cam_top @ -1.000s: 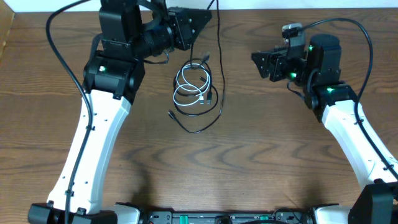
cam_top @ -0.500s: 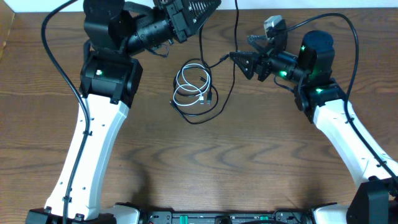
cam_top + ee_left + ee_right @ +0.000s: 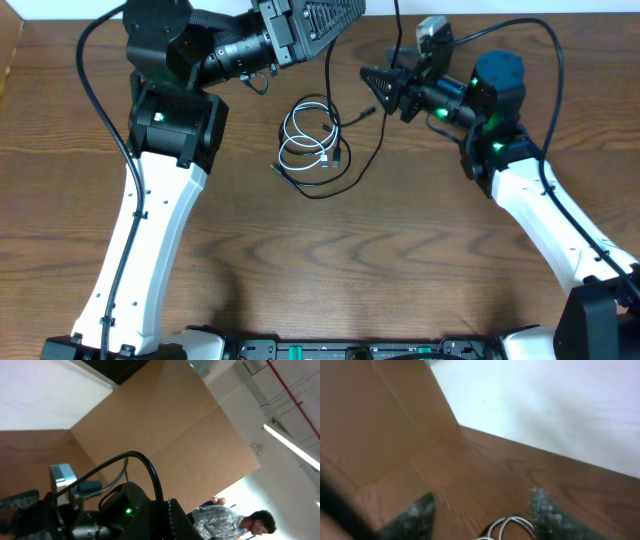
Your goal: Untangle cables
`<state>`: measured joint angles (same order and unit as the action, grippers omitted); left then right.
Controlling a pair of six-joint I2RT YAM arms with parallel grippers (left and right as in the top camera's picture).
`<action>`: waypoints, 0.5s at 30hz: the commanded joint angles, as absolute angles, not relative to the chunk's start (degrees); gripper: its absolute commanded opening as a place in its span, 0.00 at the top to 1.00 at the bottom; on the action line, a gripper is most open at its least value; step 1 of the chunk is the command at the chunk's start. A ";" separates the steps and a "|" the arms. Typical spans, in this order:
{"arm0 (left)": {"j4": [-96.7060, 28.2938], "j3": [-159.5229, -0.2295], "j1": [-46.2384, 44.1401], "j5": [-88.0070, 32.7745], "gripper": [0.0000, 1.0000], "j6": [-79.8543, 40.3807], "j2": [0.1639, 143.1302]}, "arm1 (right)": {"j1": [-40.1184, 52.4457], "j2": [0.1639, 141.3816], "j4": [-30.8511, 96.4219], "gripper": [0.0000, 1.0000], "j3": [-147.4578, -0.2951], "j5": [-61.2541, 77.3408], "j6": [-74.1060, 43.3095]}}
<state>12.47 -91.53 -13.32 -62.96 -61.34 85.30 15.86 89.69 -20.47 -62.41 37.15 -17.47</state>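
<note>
**Ana:** Where were the cables?

**Ben:** The white cable [image 3: 305, 140] lay coiled in two overlapping rings on the surface [image 3: 400, 260], toward 12 o'clock from its middle. The black cable [image 3: 352, 178] had one plug end at the coil's 7 o'clock. From there it swept under the coil past 6 o'clock and climbed away at about 3 o'clock toward the top edge of the overhead view. A second black strand rose from the coil's 12 o'clock side.

**Ana:** And the left pincer [image 3: 345, 12]?

**Ben:** It was closed and held high, at 12 o'clock from the coil. Both black strands ran up toward it, so it appeared to be gripping the black cable. The pinch point itself sat at the frame edge. Its wrist camera looked off the surface at a cardboard panel [image 3: 165, 425].

**Ana:** The right one?

**Ben:** The right pincer [image 3: 368, 82] hung at the coil's 2 o'clock, tips aimed toward 9 o'clock, right at the rising black strand. In its own camera the two fingers [image 3: 415, 510] stood apart with nothing between them. The white rings showed low in the gap.
</note>
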 commanded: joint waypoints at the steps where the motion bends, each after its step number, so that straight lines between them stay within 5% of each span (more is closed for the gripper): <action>1: 12.99 -92.23 -13.28 -64.97 0.93 -63.37 83.99 | 15.33 90.43 -16.67 0.76 -62.92 24.49 -25.04; 4: 12.91 -92.23 -13.28 -65.36 0.92 -59.37 84.01 | 13.23 90.19 -13.78 0.94 -62.92 22.83 -26.35; 9: 5.78 -92.12 -13.02 -62.89 0.92 -47.77 84.18 | 9.17 86.78 -7.92 0.99 -62.92 22.83 -26.48; 15: -1.15 -92.12 -13.02 -61.91 0.57 -38.74 86.41 | 1.65 79.92 3.20 0.99 -66.46 24.12 -28.67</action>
